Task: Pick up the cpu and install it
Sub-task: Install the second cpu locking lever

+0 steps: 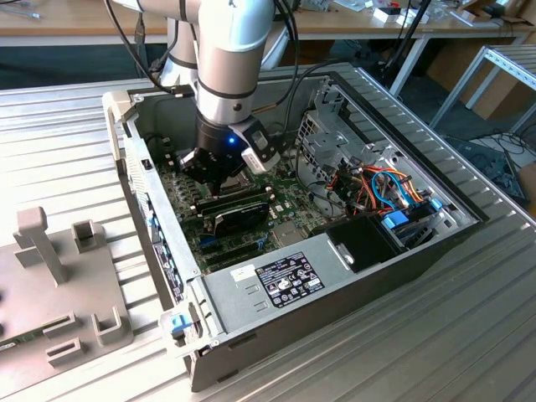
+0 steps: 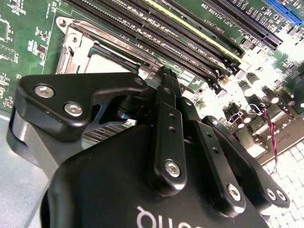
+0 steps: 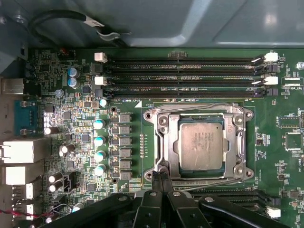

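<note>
First wrist view: cpu [image 3: 202, 144] dull silver-grey, flat in socket; tool [image 3: 161, 176] fingers pressed together, empty.

cpu [image 2: 107, 64] in full view — motherboard [image 3: 71, 118] cut off at the edges

Memory slots [image 3: 185, 76] and metal frame [image 3: 199, 142] closely hem the cpu [image 3: 201, 145].

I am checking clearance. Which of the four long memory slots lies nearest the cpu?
The black-clipped slot running directly along the retention frame around the cpu; the other three lie beyond it.
</note>
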